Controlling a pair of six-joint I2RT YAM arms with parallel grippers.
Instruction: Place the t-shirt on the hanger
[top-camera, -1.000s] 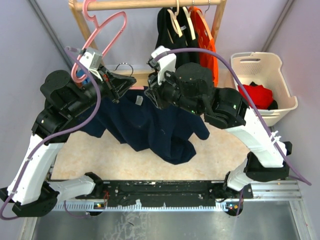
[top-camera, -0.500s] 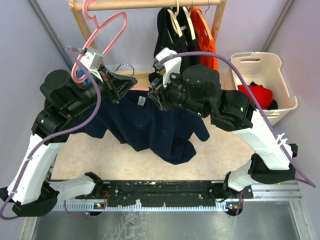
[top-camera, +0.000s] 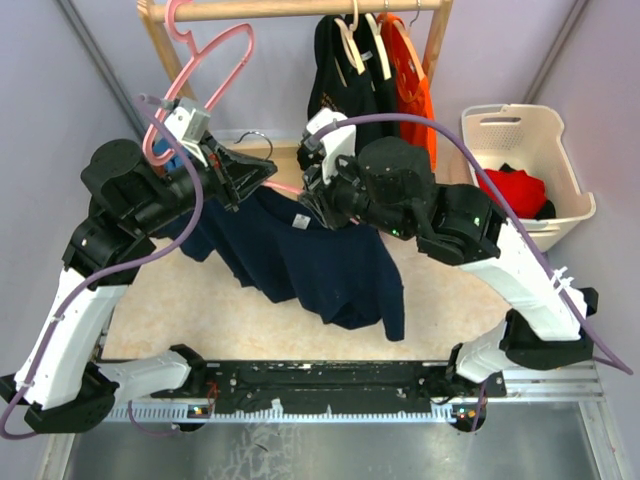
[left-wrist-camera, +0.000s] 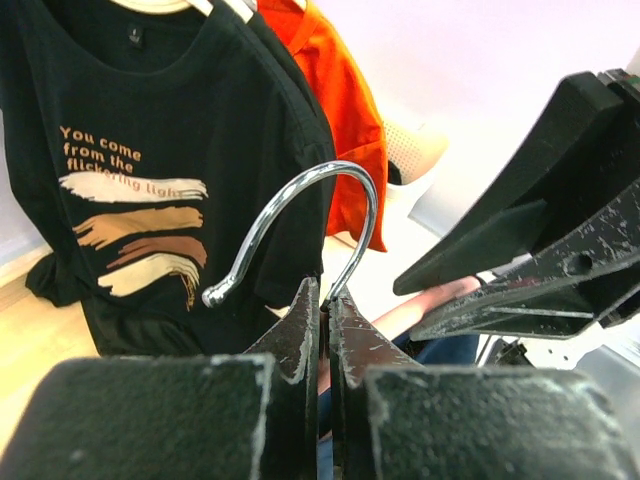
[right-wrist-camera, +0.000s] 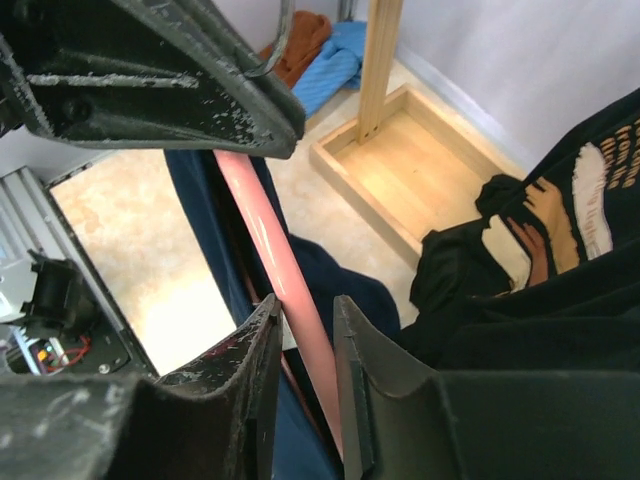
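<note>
Left gripper (left-wrist-camera: 322, 295): my fingers are pressed together on the wire stem just below the silver hook (left-wrist-camera: 340, 166), and I hold the hanger (right-wrist-camera: 270, 240) up off the table by it.
Right gripper (right-wrist-camera: 305, 305): my fingers straddle the hanger's pink arm with only a narrow gap. I cannot tell whether they pinch it or any cloth.
T-shirt (top-camera: 320, 265): the navy tee hangs below both grippers. Its neck is up at the hanger, the white label (top-camera: 300, 220) shows, and the body droops toward the table.
How the cloth handles: I judge it light, limp and stretchy. It will sag, swing and slide rather than keep a shape.
How the hanger handles: the plastic is thin, smooth and likely springy, so a shoulder seam could slip off its sloping arm.
Where to hold: the doubled collar or shoulder seam, right beside the pink arm, and not the loose body.
Nearby: the black printed shirt (left-wrist-camera: 130, 150) and the orange shirt (left-wrist-camera: 330, 90) hang close behind the hook.
</note>
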